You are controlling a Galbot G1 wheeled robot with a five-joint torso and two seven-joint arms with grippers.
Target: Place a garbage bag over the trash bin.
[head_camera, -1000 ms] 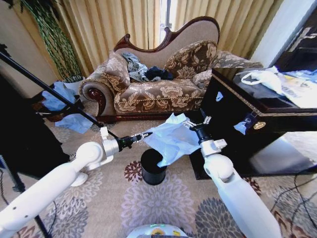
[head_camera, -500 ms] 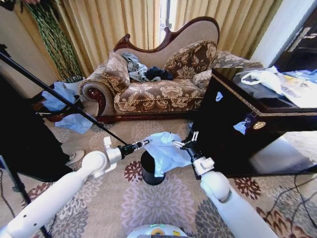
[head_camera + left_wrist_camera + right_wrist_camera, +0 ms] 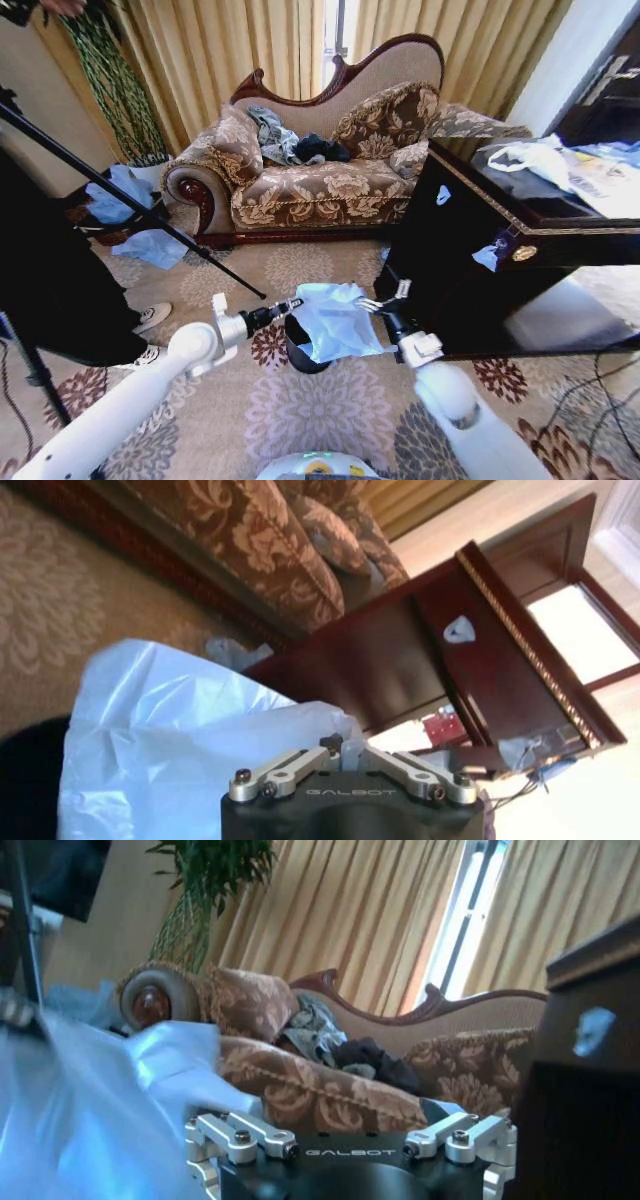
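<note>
The pale blue garbage bag (image 3: 335,322) hangs stretched between my two grippers, low over the carpet. It covers most of the black trash bin (image 3: 299,357), whose lower wall shows beneath it. My left gripper (image 3: 291,304) is shut on the bag's left edge; in the left wrist view the bag (image 3: 180,727) bulges just past the closed fingers (image 3: 341,744), with the dark bin (image 3: 28,780) under it. My right gripper (image 3: 378,300) is at the bag's right edge with its fingers spread. In the right wrist view the bag (image 3: 90,1117) lies against one side of that gripper.
A patterned sofa (image 3: 320,190) stands behind the bin and a dark wooden cabinet (image 3: 470,250) close on the right. A black tripod leg (image 3: 150,215) slants across the left. A person's shoes (image 3: 150,318) are on the carpet there. Blue sheets (image 3: 150,247) lie by the plant.
Both grippers have come down and nearer to me with the bag between them. The bag, earlier held up higher and more to the right of the bin, now hangs over its top.
</note>
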